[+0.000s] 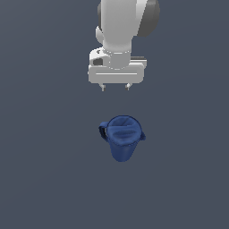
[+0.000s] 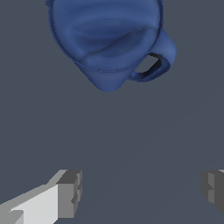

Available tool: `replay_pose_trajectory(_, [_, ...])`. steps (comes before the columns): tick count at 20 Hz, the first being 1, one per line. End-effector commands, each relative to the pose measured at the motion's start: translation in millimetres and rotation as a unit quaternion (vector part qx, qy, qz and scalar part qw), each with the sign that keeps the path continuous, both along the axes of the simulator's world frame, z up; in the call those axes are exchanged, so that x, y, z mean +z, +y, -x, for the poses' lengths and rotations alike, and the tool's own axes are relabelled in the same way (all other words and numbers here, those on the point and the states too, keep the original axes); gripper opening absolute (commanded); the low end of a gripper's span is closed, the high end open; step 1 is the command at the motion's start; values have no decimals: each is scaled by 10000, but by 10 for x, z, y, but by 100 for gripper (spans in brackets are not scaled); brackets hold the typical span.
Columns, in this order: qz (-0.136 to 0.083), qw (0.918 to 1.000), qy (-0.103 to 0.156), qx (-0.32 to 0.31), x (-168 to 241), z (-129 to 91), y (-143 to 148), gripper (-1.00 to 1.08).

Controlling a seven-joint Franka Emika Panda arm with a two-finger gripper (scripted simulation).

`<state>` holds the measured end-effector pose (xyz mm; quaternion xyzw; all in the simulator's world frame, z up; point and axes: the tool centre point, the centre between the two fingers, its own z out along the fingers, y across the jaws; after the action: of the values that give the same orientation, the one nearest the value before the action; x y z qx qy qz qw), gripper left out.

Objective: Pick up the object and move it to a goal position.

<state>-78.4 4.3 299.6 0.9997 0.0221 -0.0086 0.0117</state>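
Observation:
The object, a dark blue tapered pitcher (image 1: 121,138), stands on the grey floor in the middle of the exterior view, with its handle toward the exterior view's left and a small spout toward the right. It also shows in the wrist view (image 2: 107,39), seen from above with its handle and spout visible. My gripper (image 1: 115,86) hangs above and behind the pitcher, apart from it. The jaws are wide open and hold nothing. Both fingers (image 2: 70,192) show in the wrist view with bare floor between them.
A plain grey floor (image 1: 44,179) extends all around the pitcher. No other objects are in view.

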Motion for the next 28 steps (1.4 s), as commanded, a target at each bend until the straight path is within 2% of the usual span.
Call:
replay_pose_trajectory(1, [0,10000,0,0,0,0,0,28])
replay_pose_trajectory(15, [4,9998,-41,169,52,-50,98,28])
replay_pose_trajectory(28, [-234,9967,-106,775,-42,-198,46,28])
